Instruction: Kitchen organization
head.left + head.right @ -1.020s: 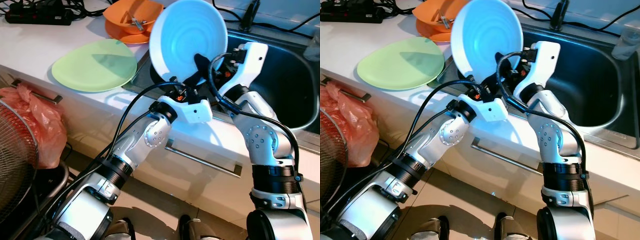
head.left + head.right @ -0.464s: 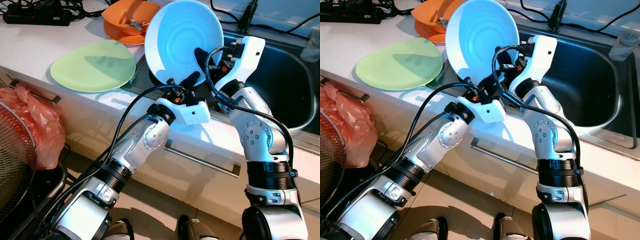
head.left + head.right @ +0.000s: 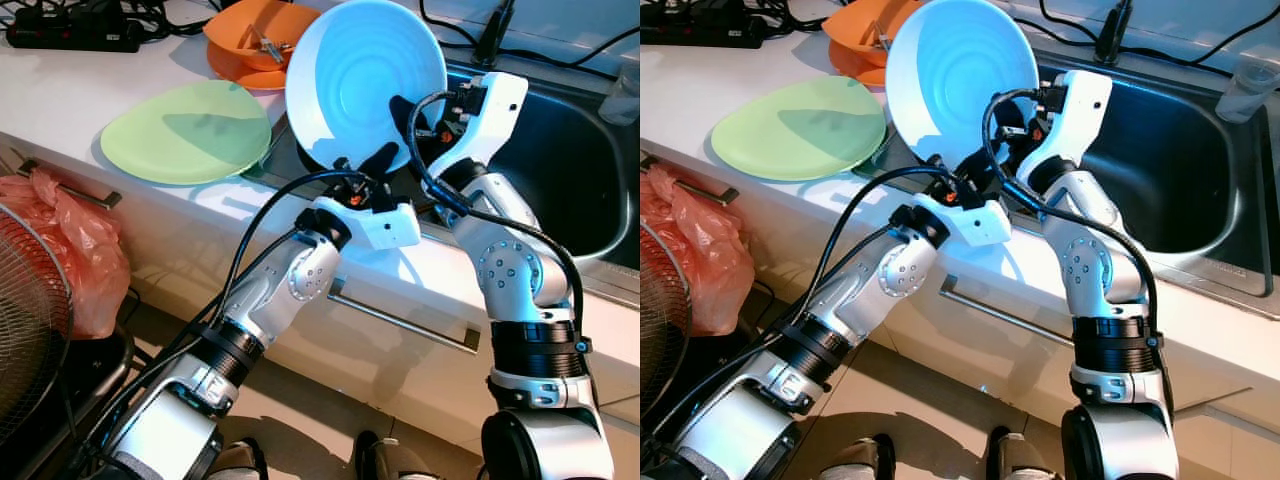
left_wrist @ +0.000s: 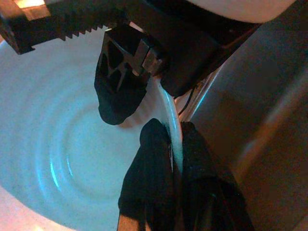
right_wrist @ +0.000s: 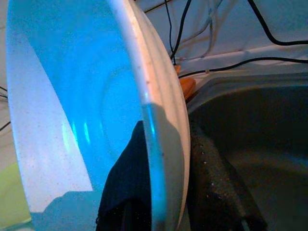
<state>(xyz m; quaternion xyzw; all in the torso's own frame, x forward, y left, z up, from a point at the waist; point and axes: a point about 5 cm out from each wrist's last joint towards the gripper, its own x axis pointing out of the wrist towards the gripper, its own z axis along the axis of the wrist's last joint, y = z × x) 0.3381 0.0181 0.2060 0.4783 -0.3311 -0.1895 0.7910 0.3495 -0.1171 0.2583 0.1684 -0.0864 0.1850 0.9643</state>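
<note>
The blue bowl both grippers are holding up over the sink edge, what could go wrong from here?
1. Both the left gripper and right gripper pinch only the thin rim of the tilted blue bowl; it could slip and drop into the sink.
2. If the arms move unevenly, the rim could twist free.
3. Swinging left, it might clip the orange bowl or green plate.

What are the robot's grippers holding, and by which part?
Both the left gripper and the right gripper pinch the rim of the tilted blue bowl.
</note>
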